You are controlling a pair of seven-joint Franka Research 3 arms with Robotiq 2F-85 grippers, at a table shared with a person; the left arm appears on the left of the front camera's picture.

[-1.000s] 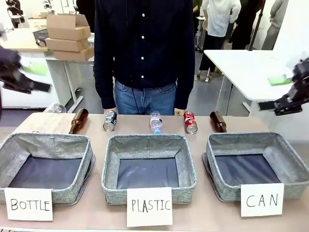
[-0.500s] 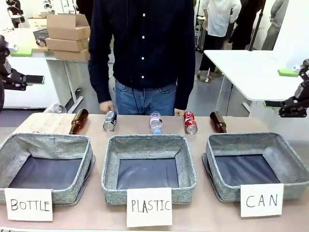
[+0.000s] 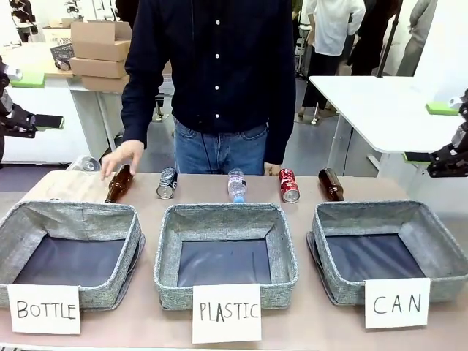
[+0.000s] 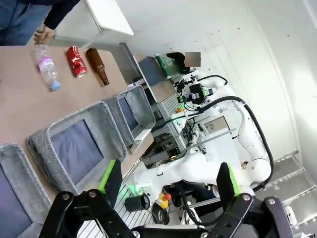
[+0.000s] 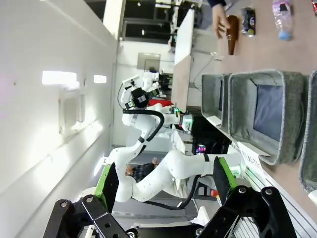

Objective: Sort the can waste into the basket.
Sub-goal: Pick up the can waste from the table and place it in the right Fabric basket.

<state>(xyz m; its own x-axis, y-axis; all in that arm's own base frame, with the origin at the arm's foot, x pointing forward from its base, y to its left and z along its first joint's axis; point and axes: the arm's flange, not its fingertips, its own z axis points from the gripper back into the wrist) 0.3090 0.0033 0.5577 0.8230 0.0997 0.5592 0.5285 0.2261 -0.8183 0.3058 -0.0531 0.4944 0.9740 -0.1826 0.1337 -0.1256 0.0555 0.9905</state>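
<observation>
The red can (image 3: 288,185) and silver can (image 3: 167,182) lie along the table's (image 3: 66,189) far edge, behind the bare basket (image 3: 433,243). The left gripper (image 4: 168,184) and right gripper (image 5: 165,184) gape wide, high beside the table.

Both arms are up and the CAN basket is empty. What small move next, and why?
Probably lower the right gripper toward the red can: that gripper is open and empty, and the can lies near a far corner of the CAN basket, on that arm's side. The silver and black can lies beside the brown bottle the person's hand is at, so I'd leave it.
</observation>
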